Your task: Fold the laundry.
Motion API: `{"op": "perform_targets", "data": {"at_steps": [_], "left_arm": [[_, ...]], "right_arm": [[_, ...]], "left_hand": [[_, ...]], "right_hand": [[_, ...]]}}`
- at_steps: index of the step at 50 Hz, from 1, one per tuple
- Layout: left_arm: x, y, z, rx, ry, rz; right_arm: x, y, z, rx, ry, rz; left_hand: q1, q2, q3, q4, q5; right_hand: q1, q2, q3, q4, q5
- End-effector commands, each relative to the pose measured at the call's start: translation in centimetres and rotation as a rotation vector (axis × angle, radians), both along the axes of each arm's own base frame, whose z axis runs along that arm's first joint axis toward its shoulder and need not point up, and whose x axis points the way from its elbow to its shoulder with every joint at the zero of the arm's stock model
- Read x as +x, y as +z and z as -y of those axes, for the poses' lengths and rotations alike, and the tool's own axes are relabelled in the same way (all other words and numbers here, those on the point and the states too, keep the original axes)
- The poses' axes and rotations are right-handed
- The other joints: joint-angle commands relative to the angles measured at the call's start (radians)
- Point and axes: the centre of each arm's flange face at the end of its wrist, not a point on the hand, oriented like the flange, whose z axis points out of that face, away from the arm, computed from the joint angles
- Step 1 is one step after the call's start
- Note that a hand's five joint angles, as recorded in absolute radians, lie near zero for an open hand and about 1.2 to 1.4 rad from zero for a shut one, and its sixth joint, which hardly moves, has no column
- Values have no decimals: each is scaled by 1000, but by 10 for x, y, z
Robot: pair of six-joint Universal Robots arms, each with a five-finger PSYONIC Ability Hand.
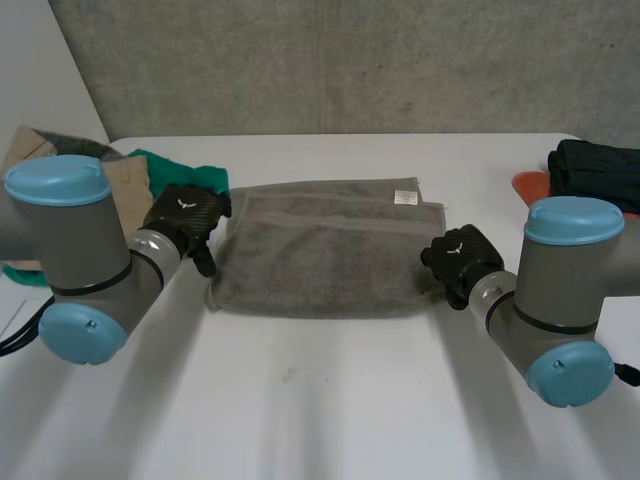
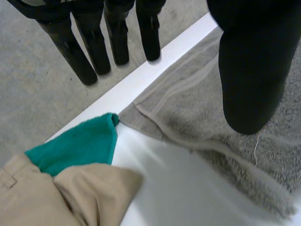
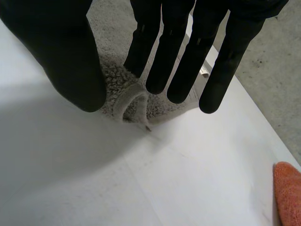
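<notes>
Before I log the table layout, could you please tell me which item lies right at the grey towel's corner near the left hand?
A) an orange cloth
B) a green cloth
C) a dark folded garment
B: in the left wrist view the green cloth comes right up to the corner of the grey towel, just off the fingertips of the left hand.

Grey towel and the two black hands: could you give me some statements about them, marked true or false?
1. The grey towel lies spread on the white table. True.
2. The left hand clutches the towel. False: its fingers are straight, at the towel's left edge.
3. A green cloth lies by the towel's left corner. True.
4. The right hand holds an orange cloth. False: it is open at the towel's right corner; the orange cloth lies apart.
</notes>
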Motion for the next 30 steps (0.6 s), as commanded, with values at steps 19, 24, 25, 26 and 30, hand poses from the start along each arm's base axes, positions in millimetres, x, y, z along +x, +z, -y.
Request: {"op": "perform_targets", "data": {"at_steps": [19, 24, 25, 26, 30], "left_arm": [[-12, 32, -5, -69, 7, -79], [-9, 34, 0, -68, 24, -79], [-8, 34, 0, -65, 26, -79], [-7, 35, 1, -61, 30, -78], [-3, 39, 4, -58, 46, -88]], "right_arm": [[-26, 25, -61, 311, 0, 1], [-26, 27, -101, 404, 111, 38], [-25, 27, -110, 423, 136, 45], [-23, 27, -119, 443, 163, 51], [-15, 28, -157, 513, 275, 100]], "left_hand": [[-216, -209, -211, -208, -206], [-216, -209, -211, -208, -206], [-216, -209, -211, -208, -206], [-216, -209, -211, -208, -206], [-216, -209, -211, -208, -206]], "right_hand": [[386, 385, 386, 386, 392], [386, 385, 386, 386, 392], [386, 385, 386, 386, 392], [386, 385, 386, 386, 392], [386, 385, 386, 386, 392]]}}
